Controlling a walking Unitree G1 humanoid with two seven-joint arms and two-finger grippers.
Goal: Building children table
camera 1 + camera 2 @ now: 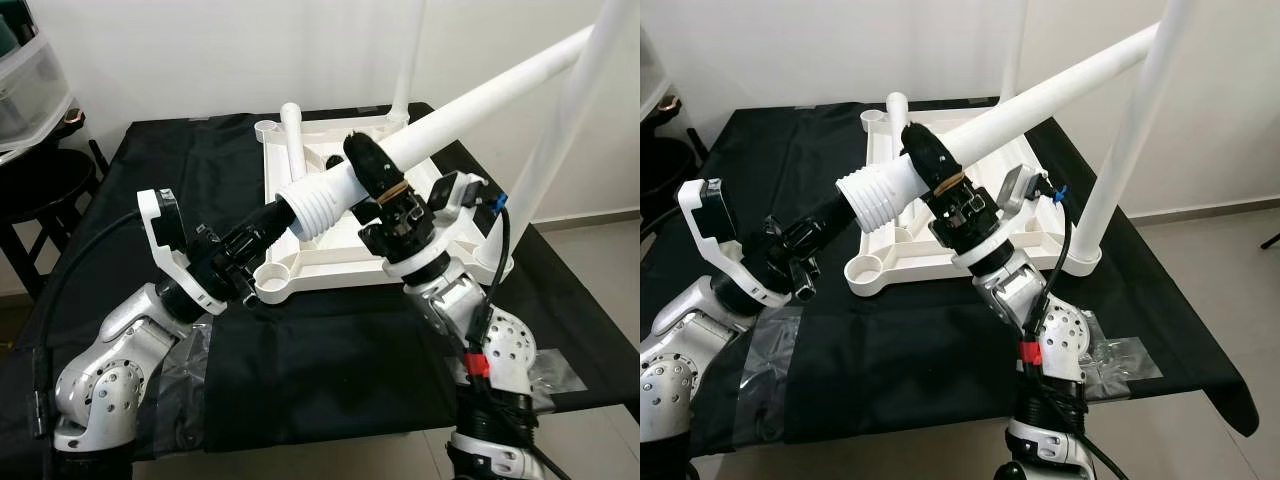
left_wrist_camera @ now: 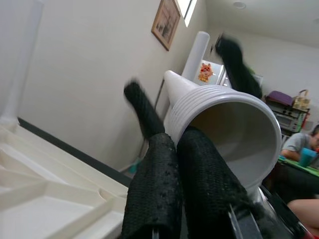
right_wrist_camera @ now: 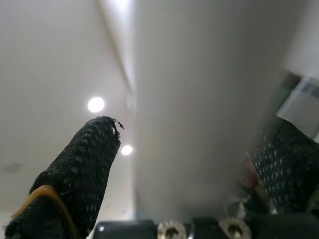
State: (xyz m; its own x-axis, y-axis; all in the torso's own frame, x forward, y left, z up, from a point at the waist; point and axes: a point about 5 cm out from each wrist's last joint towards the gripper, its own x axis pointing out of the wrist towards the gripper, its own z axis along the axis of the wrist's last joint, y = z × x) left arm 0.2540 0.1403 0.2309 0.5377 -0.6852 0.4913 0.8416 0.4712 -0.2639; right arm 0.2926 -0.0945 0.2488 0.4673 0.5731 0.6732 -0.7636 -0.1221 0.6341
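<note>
Held aloft over the black-draped table (image 1: 330,370), slanting up from its near-left toward the far-right corner: a white plastic table leg (image 1: 480,95), smooth and tubular, ending in a ribbed, threaded collar with an open hollow mouth (image 2: 234,129). Open around that leg just above the collar, the right gripper (image 1: 375,170), one dimpled black finger (image 3: 75,169) on either side of the tube. Pressed against the collar's rim by the left gripper (image 1: 268,222), its two knobbly fingers (image 2: 154,189) drawn together side by side; no clear grasp visible there. Both silver arms bent at the elbow, forearms raised from the table's near edge, converging on the leg's lower end. Beneath, lying upside down toward the far edge: the white moulded tabletop (image 1: 330,262), ribbed, with round corner sockets. Already upright in its right-hand corners, two more legs (image 1: 292,135).
</note>
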